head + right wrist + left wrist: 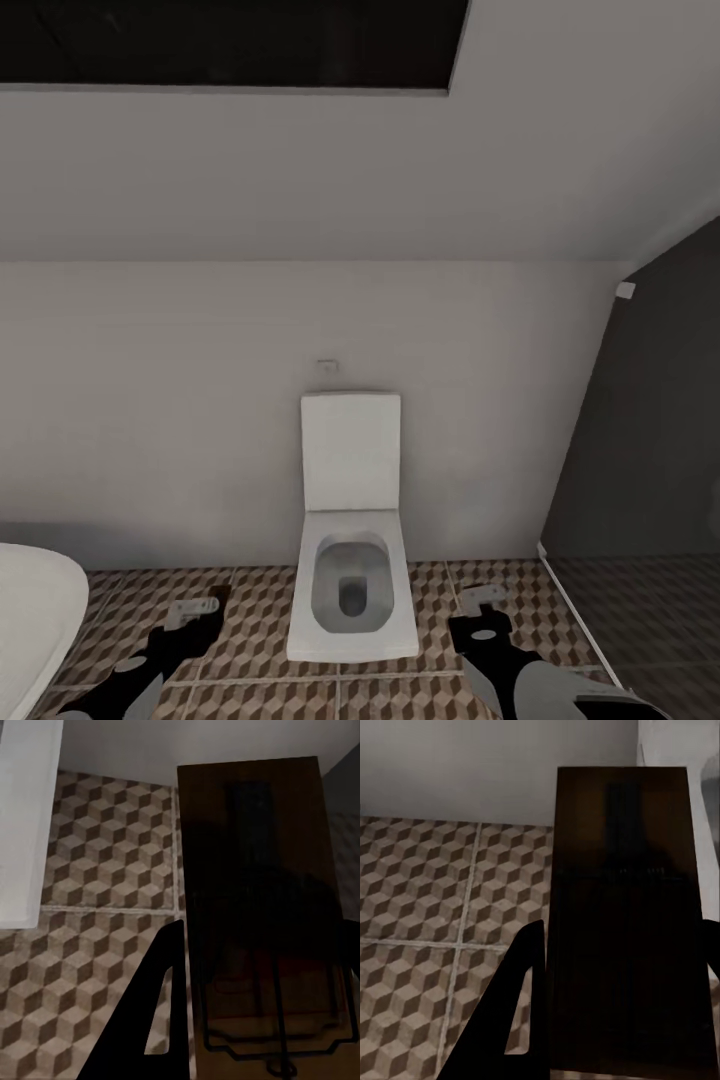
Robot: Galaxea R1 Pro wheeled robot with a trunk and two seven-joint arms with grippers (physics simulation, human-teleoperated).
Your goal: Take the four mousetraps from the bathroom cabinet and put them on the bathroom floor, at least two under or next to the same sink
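With each gripper clamping a mousetrap (left gripper (pixel 615 1020), mousetrap (pixel 622 907); right gripper (pixel 255 1020), trap (pixel 255 892)), risk: releasing here by the toilet (pixel 350 590), lower centre, misses the sink requirement.

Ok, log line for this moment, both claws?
left claw: shut on mousetrap | right claw: shut on mousetrap | facing toilet | over bathroom floor

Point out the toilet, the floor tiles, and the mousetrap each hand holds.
toilet (pixel 351 590): head view, bowl rim.
bathroom floor (pixel 255 610): head view, bare tile.
left mousetrap (pixel 626 937): left wrist view, dark wooden base.
right mousetrap (pixel 255 870): right wrist view, wooden base.
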